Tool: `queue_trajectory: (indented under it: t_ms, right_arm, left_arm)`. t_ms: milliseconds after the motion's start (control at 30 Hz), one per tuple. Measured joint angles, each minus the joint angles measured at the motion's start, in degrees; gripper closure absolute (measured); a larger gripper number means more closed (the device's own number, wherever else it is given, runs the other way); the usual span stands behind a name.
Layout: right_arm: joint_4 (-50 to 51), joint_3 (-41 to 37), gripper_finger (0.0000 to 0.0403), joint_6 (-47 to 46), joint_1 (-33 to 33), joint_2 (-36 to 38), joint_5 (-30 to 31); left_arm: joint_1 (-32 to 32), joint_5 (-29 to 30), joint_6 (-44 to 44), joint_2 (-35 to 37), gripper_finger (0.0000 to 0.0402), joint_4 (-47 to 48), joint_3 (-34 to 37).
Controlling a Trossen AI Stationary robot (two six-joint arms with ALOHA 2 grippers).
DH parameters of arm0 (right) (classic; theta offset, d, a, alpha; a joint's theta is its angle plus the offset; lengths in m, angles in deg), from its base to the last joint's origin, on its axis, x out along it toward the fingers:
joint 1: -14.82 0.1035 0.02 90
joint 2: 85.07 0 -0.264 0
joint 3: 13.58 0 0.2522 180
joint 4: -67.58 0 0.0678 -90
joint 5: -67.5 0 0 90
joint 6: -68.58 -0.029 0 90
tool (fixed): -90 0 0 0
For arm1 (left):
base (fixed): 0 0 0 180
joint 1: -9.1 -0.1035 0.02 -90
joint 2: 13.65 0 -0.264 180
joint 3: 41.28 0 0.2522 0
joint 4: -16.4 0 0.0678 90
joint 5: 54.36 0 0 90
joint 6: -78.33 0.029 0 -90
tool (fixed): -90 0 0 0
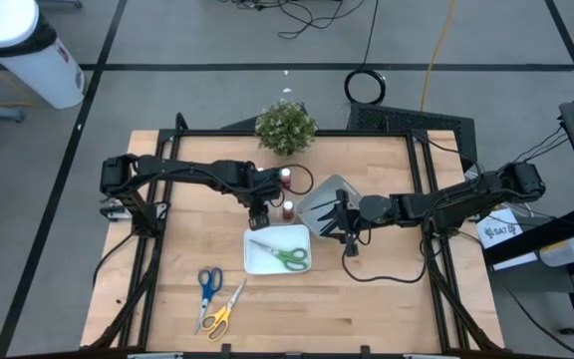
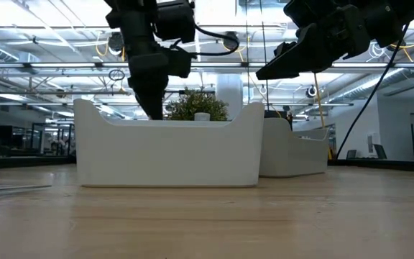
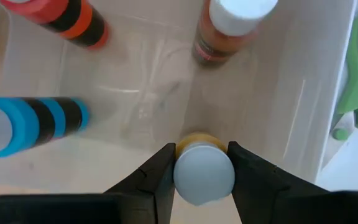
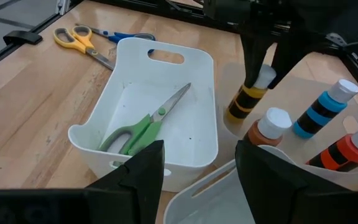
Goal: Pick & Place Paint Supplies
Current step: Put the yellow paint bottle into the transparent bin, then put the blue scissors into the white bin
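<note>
Red (image 3: 61, 15), blue (image 3: 30, 124) and brown (image 3: 229, 25) paint bottles stand upright in a clear tray (image 3: 142, 93). My left gripper (image 3: 202, 177) (image 1: 259, 211) points down into that tray, shut on a yellow-and-black bottle (image 4: 246, 99). Green scissors (image 4: 143, 132) lie flat in the white tray (image 1: 267, 261). Blue scissors (image 1: 207, 284) and yellow scissors (image 1: 222, 315) lie on the table near its front edge. My right gripper (image 4: 197, 177) (image 1: 343, 221) hangs open above the trays with nothing between its fingers. My left gripper pinches the yellow bottle's white cap (image 3: 204, 163) between its two fingers, one on each side. The fingers (image 4: 253, 59) come from above, pointing down. The bottle is upright, its base (image 4: 234, 117) down at the clear tray's floor; whether it rests there I cannot tell.
A grey tray (image 1: 329, 191) lies to the right of the bottles, under my right gripper. A leafy potted plant (image 1: 285, 126) stands at the table's far edge. Bare wood lies to the left of the scissors and along the front right.
</note>
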Motion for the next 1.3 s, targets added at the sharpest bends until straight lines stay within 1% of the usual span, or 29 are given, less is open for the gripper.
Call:
queue_trajectory:
  t_ms: [100,167,267,400,567,833,967,1133,1300]
  right_arm:
    - [0.0,0.0,0.0216,0.0,0.0,0.0,0.02]
    - [0.0,0.0,0.0216,0.0,0.0,0.0,0.14]
    - [0.0,0.0,0.0216,0.0,0.0,0.0,1.37]
    - [0.0,0.0,0.0216,0.0,-0.02,0.0,1.35]
    - [0.0,0.0,0.0216,0.0,-0.02,0.0,1.31]
    - [0.02,0.0,0.0216,-0.02,-0.02,0.0,1.3]
    - [0.02,0.0,0.0216,-0.04,-0.02,0.0,1.3]
    - [0.14,-0.01,0.0216,-0.61,-0.02,0.0,1.29]
    - [0.1,0.0,0.0216,-1.24,-0.02,0.0,1.27]
  left_arm:
    - [0.0,-0.04,0.02,-0.04,0.0266,-0.6,0.04]
    - [0.0,-0.04,0.0,-0.09,0.0261,-0.95,0.07]
    - [0.02,0.04,-0.17,-0.21,0.0243,-0.83,0.22]
    - [0.02,-0.13,-0.43,-0.4,0.0218,-0.38,0.29]
    - [0.07,-0.11,-1.51,0.1,0.0198,1.14,0.44]
    - [0.08,-0.13,-2.1,2.31,0.0196,1.89,0.21]
    - [0.07,-0.06,-2.72,4.89,0.0201,1.91,0.09]
    - [0.09,-0.11,-3.87,10.1,0.0197,2.11,0.01]
    - [0.95,-0.71,-9.27,17.13,0.0196,5.62,-0.08]
